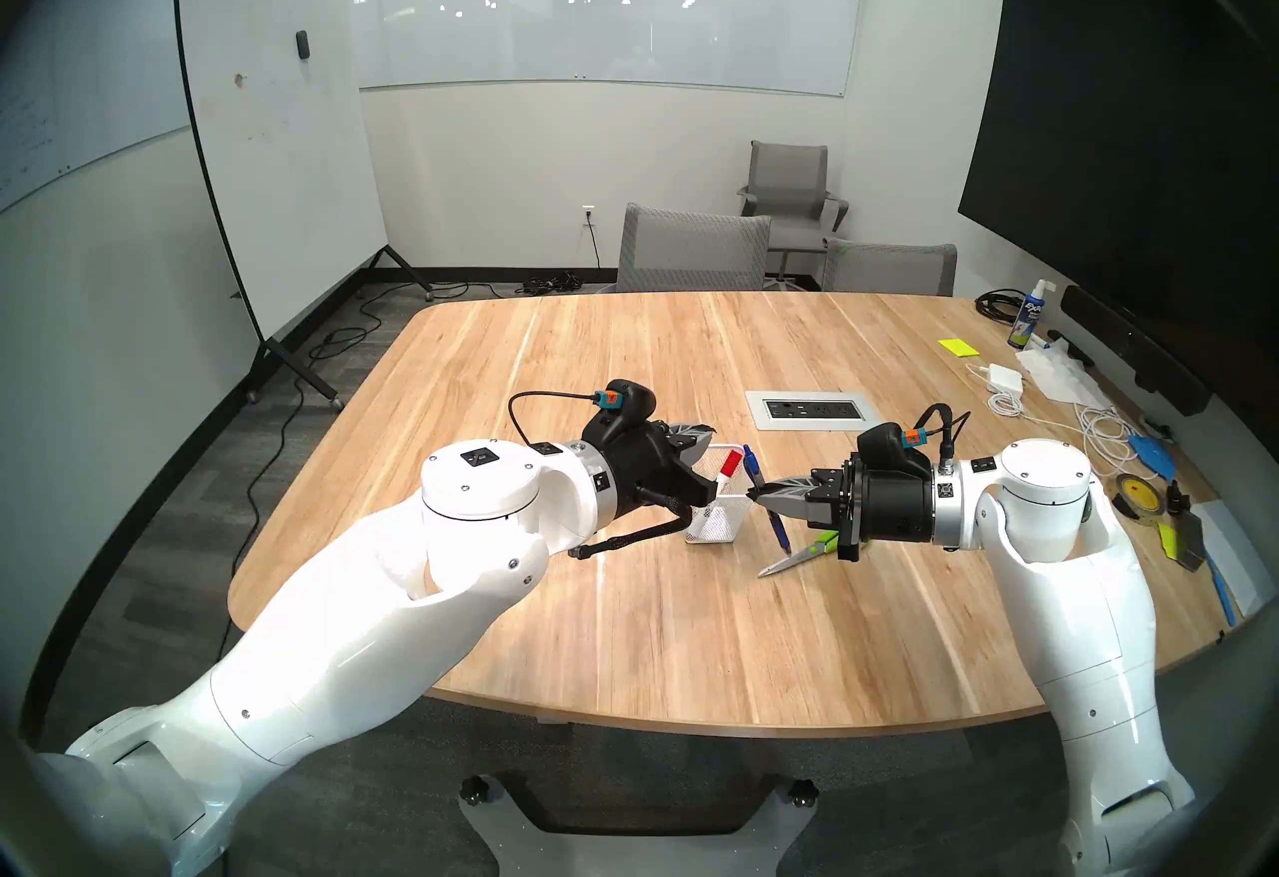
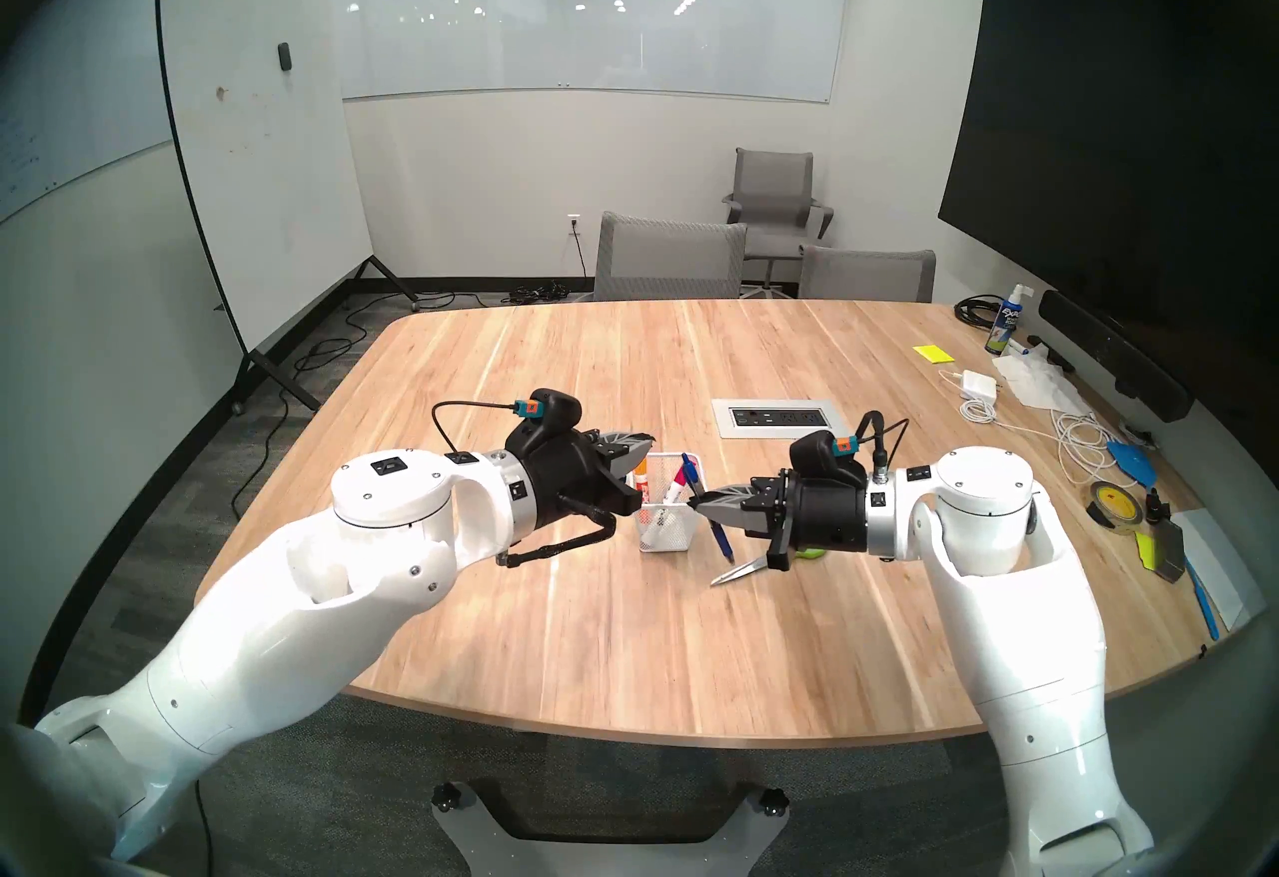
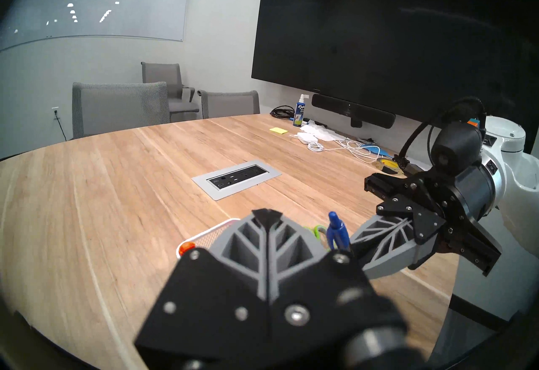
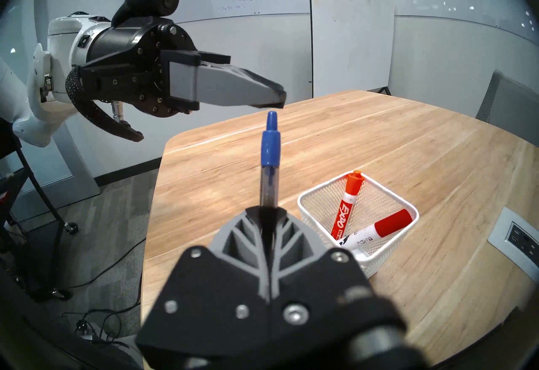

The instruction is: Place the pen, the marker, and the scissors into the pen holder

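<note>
Pen holder (image 4: 358, 209) mouth, lower right of right wrist view, partly obstructed by two leaning markers (image 4: 347, 206); bare table (image 4: 320, 138) beyond stands unobstructed.

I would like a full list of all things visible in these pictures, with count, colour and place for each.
pen: 1, blue cap, clear barrel; clamped in the right gripper, beside the holder
markers: 2, white with red and orange caps; inside the holder, leaning
pen holder: 1, white mesh; mid-table between the grippers
scissors: 1, lime-green handles, silver blades; flat on the table under the right gripper
table: 1, light wood
socket panel: 1, grey; set in the table
spray bottle: 1, blue and white; far right edge
sticky notes: 1 pad, yellow; far right
chairs: 3, grey; behind the table
whiteboard: 1, white; on a stand, left
left gripper: shut, empty
right gripper: shut on the pen
</note>
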You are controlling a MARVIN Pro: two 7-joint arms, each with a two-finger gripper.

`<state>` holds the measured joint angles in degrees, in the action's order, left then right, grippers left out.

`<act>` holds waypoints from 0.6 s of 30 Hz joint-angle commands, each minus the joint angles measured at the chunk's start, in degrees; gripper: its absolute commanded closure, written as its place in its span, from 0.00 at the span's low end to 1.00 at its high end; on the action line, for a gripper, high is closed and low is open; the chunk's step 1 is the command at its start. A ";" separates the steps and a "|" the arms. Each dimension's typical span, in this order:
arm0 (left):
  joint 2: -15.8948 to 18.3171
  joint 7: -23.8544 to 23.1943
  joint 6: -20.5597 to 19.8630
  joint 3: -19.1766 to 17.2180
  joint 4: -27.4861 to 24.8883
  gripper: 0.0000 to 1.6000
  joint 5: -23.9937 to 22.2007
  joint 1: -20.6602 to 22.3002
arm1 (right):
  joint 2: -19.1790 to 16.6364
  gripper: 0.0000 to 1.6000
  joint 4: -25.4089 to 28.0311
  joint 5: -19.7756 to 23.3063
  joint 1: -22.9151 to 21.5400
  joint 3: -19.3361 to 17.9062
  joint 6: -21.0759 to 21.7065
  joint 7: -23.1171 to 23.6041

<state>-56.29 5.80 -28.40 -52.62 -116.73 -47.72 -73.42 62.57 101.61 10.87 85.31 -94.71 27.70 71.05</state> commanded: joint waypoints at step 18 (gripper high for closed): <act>-3.42 -1.79 1.84 1.94 1.10 1.00 0.84 1.98 | 1.97 1.00 2.33 -0.23 -0.55 0.50 1.38 -0.10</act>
<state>-57.89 4.18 -27.22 -50.70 -115.43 -46.83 -72.78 63.90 102.86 10.62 85.32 -94.51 29.43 71.32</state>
